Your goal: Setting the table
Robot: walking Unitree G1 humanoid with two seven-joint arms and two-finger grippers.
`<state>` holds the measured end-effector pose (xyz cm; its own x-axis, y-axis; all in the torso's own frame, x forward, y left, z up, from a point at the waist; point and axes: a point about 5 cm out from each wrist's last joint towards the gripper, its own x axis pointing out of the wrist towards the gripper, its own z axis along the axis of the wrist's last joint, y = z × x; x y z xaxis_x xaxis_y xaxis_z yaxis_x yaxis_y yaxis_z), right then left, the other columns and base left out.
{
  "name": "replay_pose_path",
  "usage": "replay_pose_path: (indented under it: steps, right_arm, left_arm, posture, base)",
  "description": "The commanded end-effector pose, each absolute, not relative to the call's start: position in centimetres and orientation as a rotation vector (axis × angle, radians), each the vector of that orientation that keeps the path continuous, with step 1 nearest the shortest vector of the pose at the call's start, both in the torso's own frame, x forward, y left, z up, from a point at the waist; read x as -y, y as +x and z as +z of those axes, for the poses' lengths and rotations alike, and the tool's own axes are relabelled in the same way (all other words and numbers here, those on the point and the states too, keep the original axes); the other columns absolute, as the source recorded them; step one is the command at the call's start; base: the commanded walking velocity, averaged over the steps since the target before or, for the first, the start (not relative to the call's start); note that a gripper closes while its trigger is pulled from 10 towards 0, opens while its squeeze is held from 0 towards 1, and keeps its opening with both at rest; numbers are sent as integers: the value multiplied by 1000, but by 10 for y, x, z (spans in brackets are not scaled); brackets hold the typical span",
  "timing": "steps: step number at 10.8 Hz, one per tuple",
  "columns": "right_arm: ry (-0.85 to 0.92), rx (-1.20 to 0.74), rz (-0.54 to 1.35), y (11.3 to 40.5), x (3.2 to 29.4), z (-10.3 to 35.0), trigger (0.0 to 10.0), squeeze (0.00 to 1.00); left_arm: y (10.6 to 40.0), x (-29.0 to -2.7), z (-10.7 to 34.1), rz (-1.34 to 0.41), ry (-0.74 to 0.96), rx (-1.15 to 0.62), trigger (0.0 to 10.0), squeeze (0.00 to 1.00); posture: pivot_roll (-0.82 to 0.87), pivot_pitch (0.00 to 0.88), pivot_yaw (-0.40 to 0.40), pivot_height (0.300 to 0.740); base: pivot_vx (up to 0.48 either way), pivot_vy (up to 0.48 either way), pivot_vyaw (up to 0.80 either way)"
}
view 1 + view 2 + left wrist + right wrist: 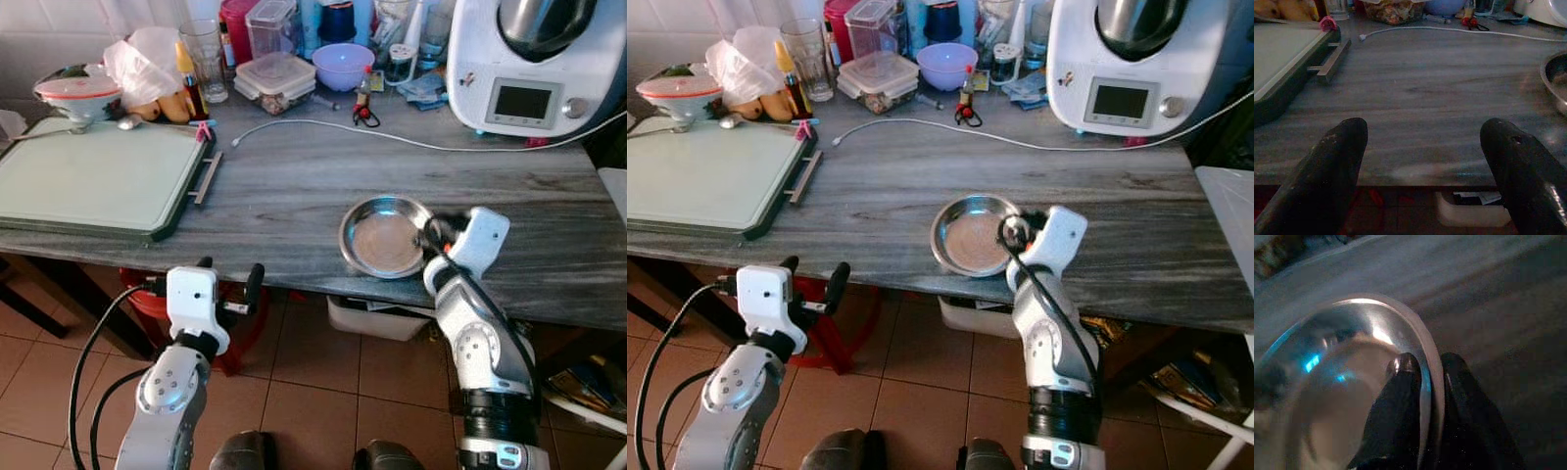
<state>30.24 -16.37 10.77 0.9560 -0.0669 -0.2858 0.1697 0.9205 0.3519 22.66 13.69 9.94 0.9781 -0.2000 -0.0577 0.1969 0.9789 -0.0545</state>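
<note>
A shallow steel bowl (382, 238) rests on the grey table (294, 186) near its front edge. My right gripper (432, 235) is shut on the bowl's right rim; in the right wrist view one finger (1396, 416) lies inside the rim and the other finger (1469, 416) outside, pinching the steel bowl (1342, 382). My left gripper (230, 286) hangs open just below and in front of the table edge, holding nothing. Its two fingers (1327, 171) frame the tabletop in the left wrist view, with the bowl's edge (1553, 81) at the side.
A green cutting board (93, 176) with a handle lies at the table's left. Along the back stand a white kitchen machine (534, 64), a purple bowl (342, 65), lidded containers (274, 78), a glass (208, 59) and a white cable (392, 135). Tiled floor lies below.
</note>
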Motion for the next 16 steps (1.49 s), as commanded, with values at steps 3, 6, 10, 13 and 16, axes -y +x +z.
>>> replay_pose_path:
  steps: [3,6,10,13,16]
  right_arm:
    - [349,-247,-111,307,165,111,10000,1000]
    - [334,-185,-99,309,170,121,10000,1000]
    - [132,43,-71,288,176,150,10000,1000]
    - [-58,65,-9,255,174,141,10000,0]
    - [-144,-26,-109,238,197,123,10000,0]
  left_arm:
    - [227,-136,102,-196,-43,-63,10000,0]
    - [226,-136,102,-189,-43,-63,10000,0]
    - [223,-138,102,-173,-48,-68,10000,0]
    - [224,-139,105,-152,-62,-58,10000,0]
    - [223,-144,105,-113,-62,-57,10000,0]
  posture:
    - [-9,112,27,740]
    - [-11,113,24,740]
    - [-12,111,21,740]
    - [-10,105,11,740]
    - [-21,94,14,740]
  base:
    - [0,0,0]
    - [0,0,0]
    - [0,0,0]
    - [-184,0,0]
    - [-331,0,0]
